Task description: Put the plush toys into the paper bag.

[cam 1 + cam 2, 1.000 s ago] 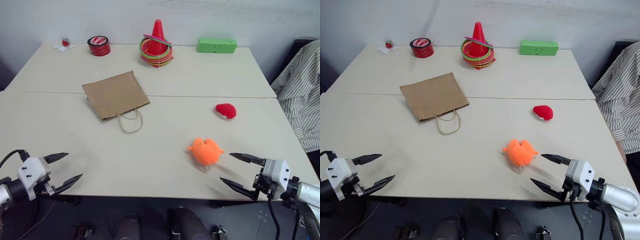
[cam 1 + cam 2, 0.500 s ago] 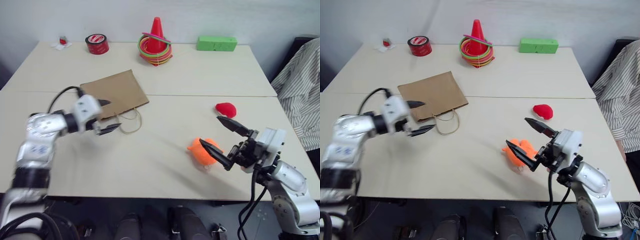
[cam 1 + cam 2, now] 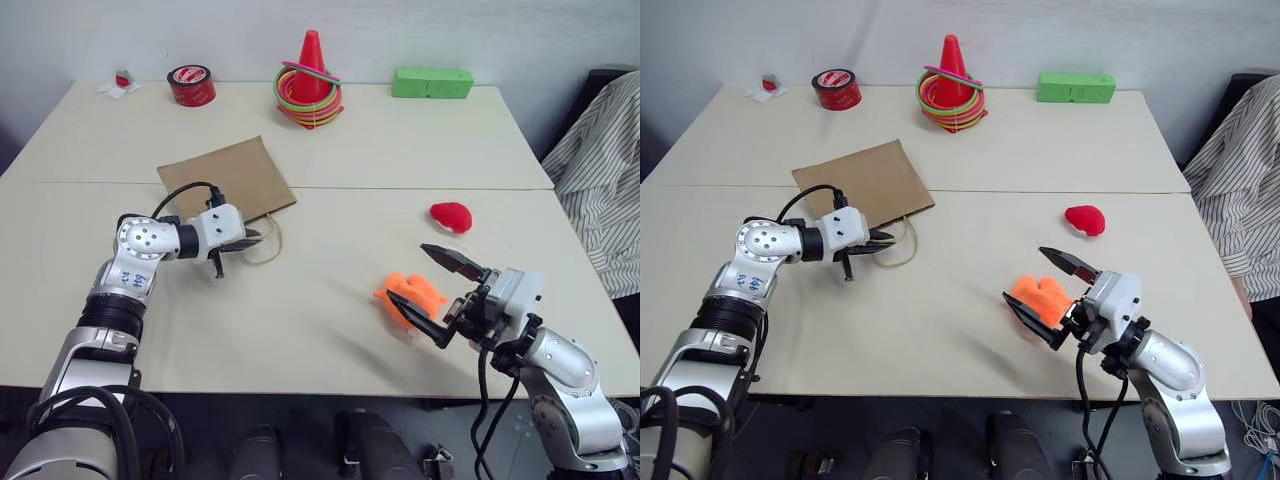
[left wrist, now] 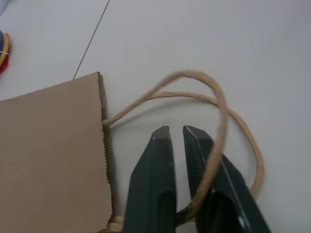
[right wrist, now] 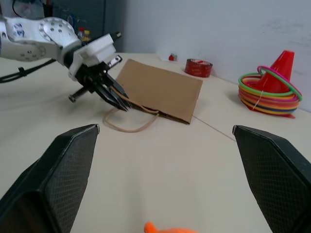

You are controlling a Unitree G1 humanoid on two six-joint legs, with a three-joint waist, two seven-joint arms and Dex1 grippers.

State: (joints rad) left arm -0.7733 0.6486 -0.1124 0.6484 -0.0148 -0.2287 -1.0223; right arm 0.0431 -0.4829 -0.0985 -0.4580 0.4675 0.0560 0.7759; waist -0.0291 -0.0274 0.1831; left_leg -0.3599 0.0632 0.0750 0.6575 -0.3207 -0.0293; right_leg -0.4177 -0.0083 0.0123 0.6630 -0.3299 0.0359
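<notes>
The left gripper [image 4: 176, 133] has swung in from the near left edge to the bag's [image 3: 225, 178] mouth and has just clenched at the cord handle [image 4: 214, 145], which loops over one finger; whether it is truly pinched is unclear. The right gripper [image 3: 432, 285], fingers spread, now hovers well above the orange toy [image 3: 412, 293] at near right, not yet closed. The red toy [image 3: 450, 216] lies farther right, untouched. Both toys remain outside the flat bag.
</notes>
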